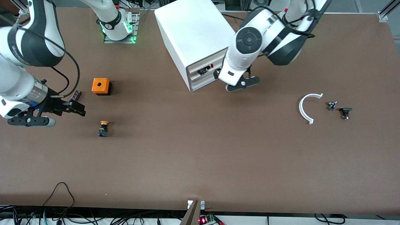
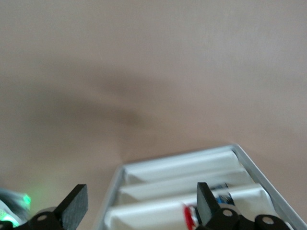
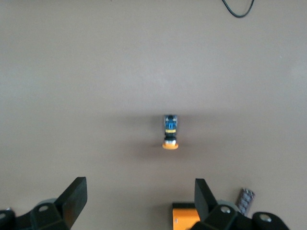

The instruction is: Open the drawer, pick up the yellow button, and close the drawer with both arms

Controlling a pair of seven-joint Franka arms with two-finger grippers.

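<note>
The button [image 1: 103, 128] lies on its side on the table, orange-red cap pointing at the orange cube; it also shows in the right wrist view [image 3: 170, 132]. My right gripper [image 1: 82, 110] [image 3: 139, 189] hangs open and empty over the table, beside the small black part. The white cabinet [image 1: 193, 31] stands at the back middle. Its middle drawer [image 1: 204, 67] [image 2: 158, 214] has a red-capped part [image 2: 188, 216] showing in it. My left gripper [image 1: 217, 74] [image 2: 141, 194] is open right in front of that drawer, mostly hidden by its wrist in the front view.
An orange cube with a hole [image 1: 101, 86] [image 3: 187, 215] and a small black part [image 1: 76, 95] [image 3: 245, 199] lie beside the right gripper. A white curved strip [image 1: 304, 107] and two small dark parts [image 1: 332, 105] [image 1: 345, 112] lie toward the left arm's end.
</note>
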